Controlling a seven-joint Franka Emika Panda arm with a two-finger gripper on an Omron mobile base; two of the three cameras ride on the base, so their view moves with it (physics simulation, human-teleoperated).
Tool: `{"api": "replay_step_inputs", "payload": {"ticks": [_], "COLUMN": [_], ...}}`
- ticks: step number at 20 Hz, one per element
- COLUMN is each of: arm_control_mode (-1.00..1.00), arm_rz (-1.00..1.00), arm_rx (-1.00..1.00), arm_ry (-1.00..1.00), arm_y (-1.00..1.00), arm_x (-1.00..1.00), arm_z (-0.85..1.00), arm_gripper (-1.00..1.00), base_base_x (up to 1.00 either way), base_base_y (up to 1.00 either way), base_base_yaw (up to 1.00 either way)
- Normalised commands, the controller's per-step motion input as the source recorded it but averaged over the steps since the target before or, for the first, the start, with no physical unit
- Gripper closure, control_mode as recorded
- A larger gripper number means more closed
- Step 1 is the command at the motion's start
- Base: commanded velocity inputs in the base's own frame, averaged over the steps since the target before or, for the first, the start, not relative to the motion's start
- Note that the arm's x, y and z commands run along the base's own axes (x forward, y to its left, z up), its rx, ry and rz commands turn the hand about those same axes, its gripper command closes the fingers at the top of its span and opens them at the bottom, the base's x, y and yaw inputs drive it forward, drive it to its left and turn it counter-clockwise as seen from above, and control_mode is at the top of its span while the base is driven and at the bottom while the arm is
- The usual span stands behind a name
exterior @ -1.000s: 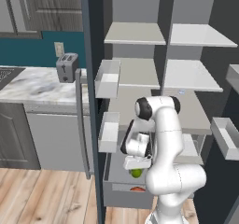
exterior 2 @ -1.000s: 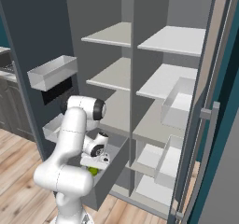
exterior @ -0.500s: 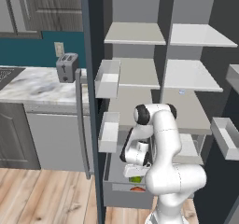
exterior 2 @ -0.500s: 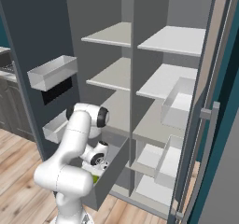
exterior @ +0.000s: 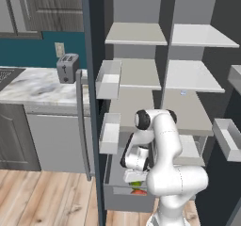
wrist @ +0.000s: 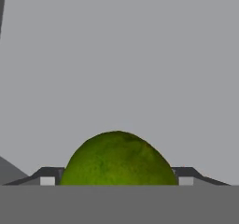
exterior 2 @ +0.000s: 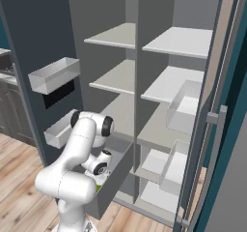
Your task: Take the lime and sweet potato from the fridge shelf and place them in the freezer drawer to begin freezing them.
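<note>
i'm lowering the lime into the freezer drawer beside the sweet potato; gripper clamped around it, next i let go.

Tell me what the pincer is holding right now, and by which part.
The pincer holds the lime, its fingertips on the two opposite sides of the fruit, low over the freezer drawer.
</note>
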Motion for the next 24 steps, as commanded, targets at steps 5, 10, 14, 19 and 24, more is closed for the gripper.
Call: {"api": "replay_step_inputs", "payload": {"ticks": [5, 10, 14, 19, 24], "arm_control_mode": [-1.0, -1.0, -1.0, -1.0, -1.0], "arm_rz": [0.0, -0.01, -0.02, -0.02, -0.03], "arm_rx": [0.0, 0.0, 0.0, 0.0, 0.0], "arm_ry": [-0.05, -0.14, -0.16, -0.2, -0.2], "arm_y": [0.08, 0.0, 0.0, -0.04, -0.13], "arm_x": [-0.36, -0.13, 0.0, 0.0, -0.04], "arm_z": [-0.28, -0.01, 0.01, 0.22, 0.55], "arm_gripper": [-1.0, -1.0, -1.0, -1.0, -1.0], "base_base_x": [0.0, 0.0, 0.0, 0.0, 0.0], "base_base_y": [0.0, 0.0, 0.0, 0.0, 0.0], "base_base_yaw": [0.0, 0.0, 0.0, 0.0, 0.0]}}
